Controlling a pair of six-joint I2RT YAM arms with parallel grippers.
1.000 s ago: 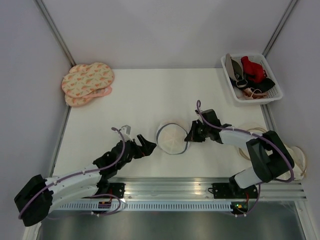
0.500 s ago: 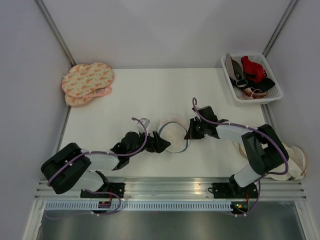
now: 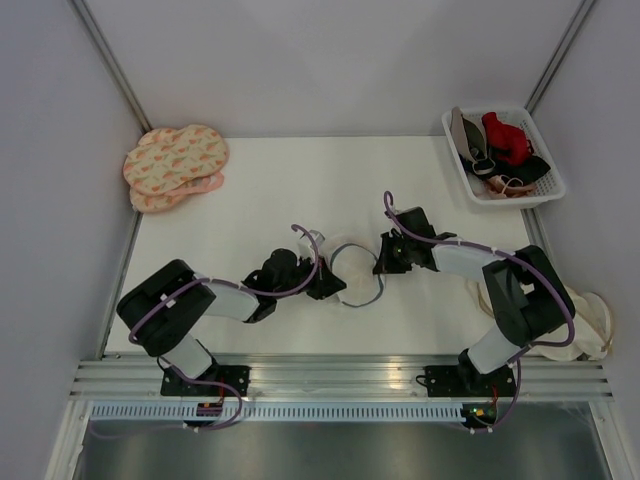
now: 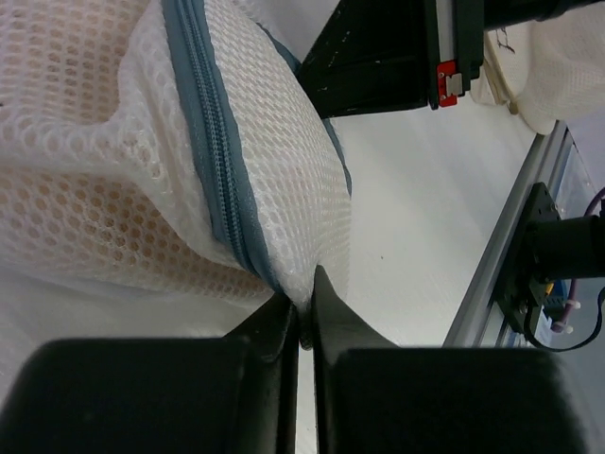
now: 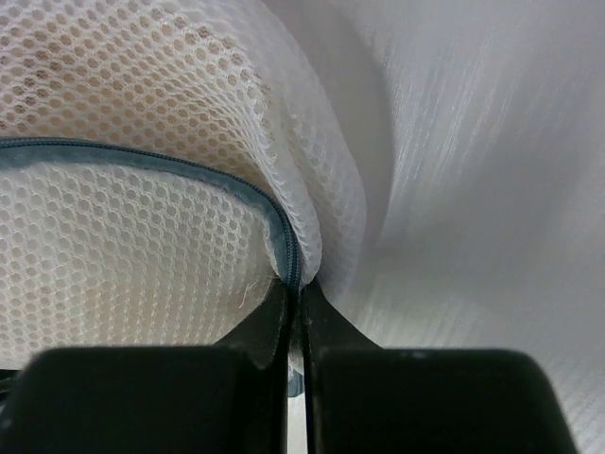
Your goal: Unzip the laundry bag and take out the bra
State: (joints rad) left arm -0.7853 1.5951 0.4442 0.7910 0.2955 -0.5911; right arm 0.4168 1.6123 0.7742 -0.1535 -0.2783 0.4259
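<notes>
- Pale grey walls close in a white table [image 3: 280, 190], with both arm bases bolted along its near rail.
- The laundry bag [image 3: 352, 270] lies near the middle of the table, between the two arms, which reach in from either side.
- The left gripper [image 4: 303, 317] is pinched nearly together on a fold of the bag's white mesh, just beside the grey zip [image 4: 216, 142].
- The right gripper [image 5: 294, 301] is squeezed together on the opposite edge of the bag, with the grey zipped rim caught between its fingers.
- Along the stretches both wrist cameras show, the zip's teeth are meshed together.
- A peach tint shows through the mesh from inside the bag; this is probably the bra [image 4: 66, 222], though its shape cannot be made out.
- The mesh bulges up on either side of the zip, and the bag is creased where each gripper holds it.
- Two pink patterned pouches [image 3: 176, 164] are stacked at the far left corner of the table.
- A white basket [image 3: 522, 197] at the far right holds a red garment [image 3: 505, 138] and a black garment [image 3: 530, 168], among other items.
- Cream round pouches [image 3: 592, 330] lie at the right edge, partly behind the right arm.
</notes>
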